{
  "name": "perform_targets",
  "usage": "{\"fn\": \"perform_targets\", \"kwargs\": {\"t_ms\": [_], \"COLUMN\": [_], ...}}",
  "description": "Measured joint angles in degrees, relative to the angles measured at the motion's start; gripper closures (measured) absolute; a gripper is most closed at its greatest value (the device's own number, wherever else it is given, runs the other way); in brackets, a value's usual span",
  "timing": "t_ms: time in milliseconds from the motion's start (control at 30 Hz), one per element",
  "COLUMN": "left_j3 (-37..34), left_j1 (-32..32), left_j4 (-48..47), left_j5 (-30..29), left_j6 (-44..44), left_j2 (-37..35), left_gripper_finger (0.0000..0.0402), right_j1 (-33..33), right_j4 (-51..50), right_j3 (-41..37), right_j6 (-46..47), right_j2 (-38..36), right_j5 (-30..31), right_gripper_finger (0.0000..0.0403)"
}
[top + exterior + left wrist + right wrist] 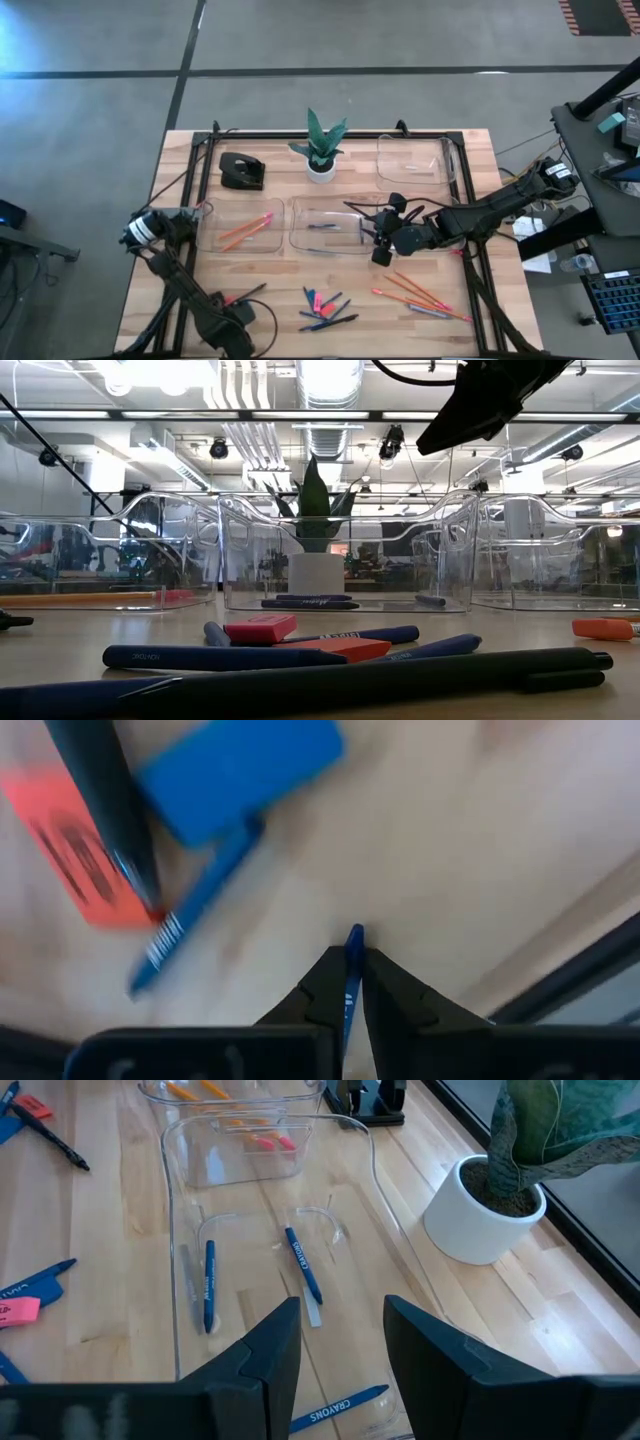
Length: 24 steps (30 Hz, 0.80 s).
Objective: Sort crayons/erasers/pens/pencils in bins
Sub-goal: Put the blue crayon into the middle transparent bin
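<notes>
Three bins countable from above: the left bin (240,228) holds two orange pencils (246,229); the middle bin (325,228) holds blue crayons; the far-right bin (415,160) shows nothing I can make out inside. A fourth bin cannot be confirmed.

Right wrist view, middle bin: three crayons counted — two lying side by side (208,1285), (302,1264) and one nearer the fingers, lettered CRAYONS (338,1409). Whether that third one lies inside the wall or just outside, cannot tell.

Right gripper (378,240) sits over the right end of the middle bin, fingers (268,1355) part open, nothing between them.

Left gripper (232,330) is low at the table's near-left edge. Left wrist view: fingertips pinched narrow on a thin blue stick (351,970), crayon by colour. Ahead of it on the wood lie one blue eraser (238,775), one red eraser (85,855), one blue crayon (195,910) and one black pen (105,805) crossing over the red eraser.

Loose pile at near centre (325,308): blue sticks, a dark pen and pink erasers mixed; exact count not readable from above. To its right a group of about four orange pencils (415,293) on the bare table.

Plant pot (321,168) and black desk object (241,171) stand at the far side.
</notes>
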Motion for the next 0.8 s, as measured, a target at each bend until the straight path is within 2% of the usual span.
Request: {"fn": "perform_targets", "kwargs": {"t_ms": [100, 367, 533, 667, 800], "left_j3": [0.25, 2.43, 2.37, 2.34, 1.85], "left_j1": [1.01, 2.80, 3.75, 4.84, 7.41], "left_j4": [-0.03, 1.71, 6.34, 13.65, 24.05], "left_j5": [-7.03, -36.29, -51.14, -63.02, -70.15], "left_j6": [3.95, 8.89, 15.97, 26.54, 41.63], "left_j2": [-0.63, -6.43, -10.38, -12.85, -13.47], "left_gripper_finger": [0.0392, 0.0394, 0.0394, 0.0394, 0.0394], "right_j1": [0.01, 0.01, 0.01, 0.00, 0.00], "right_j4": [0.00, -0.01, -0.04, -0.02, -0.02], "right_j3": [0.00, 0.00, 0.00, 0.00, 0.00], "right_j6": [0.00, 0.00, 0.00, -0.02, 0.00], "right_j2": [0.00, 0.00, 0.00, 0.00, 0.00], "right_j5": [0.00, -0.01, 0.00, 0.00, 0.00], "right_gripper_finger": [0.0266, 0.0266, 0.0266, 0.0266, 0.0266]}}
